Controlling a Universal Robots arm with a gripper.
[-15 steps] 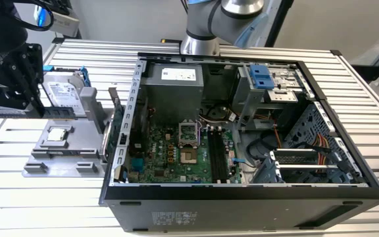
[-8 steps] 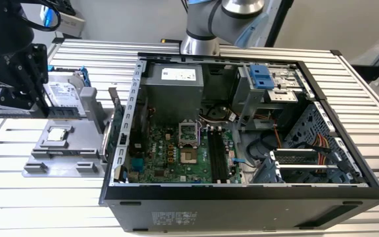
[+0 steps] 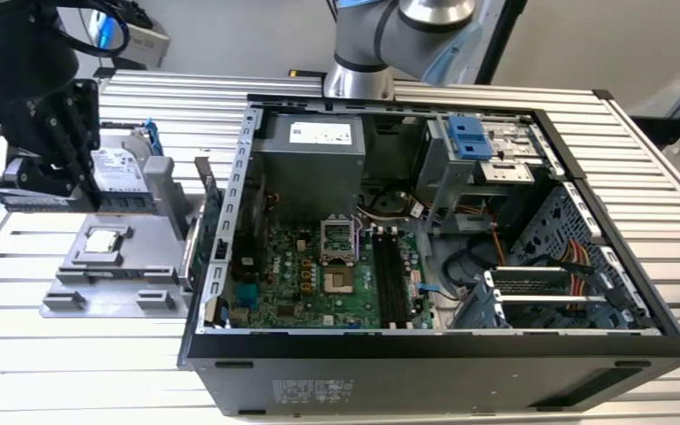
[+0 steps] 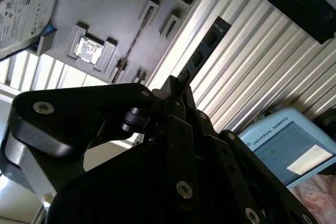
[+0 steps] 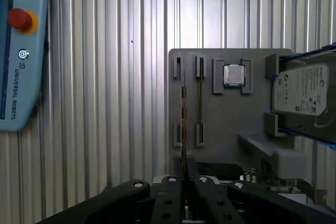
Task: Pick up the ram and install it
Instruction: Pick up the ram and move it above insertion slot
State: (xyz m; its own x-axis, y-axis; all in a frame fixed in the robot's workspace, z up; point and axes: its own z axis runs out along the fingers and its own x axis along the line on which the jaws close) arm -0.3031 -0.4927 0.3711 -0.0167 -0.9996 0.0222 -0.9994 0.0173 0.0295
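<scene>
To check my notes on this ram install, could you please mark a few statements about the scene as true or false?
1. The jaws of the gripper are closed on the ram. True.
2. The gray tray holds no CPU chip. False: a silver CPU chip lies in one of its pockets.
3. The computer case is open, with its motherboard showing. True.
4. The hard drive in the blue frame lies inside the case. False: it sits at the gray tray, outside the case.
</scene>
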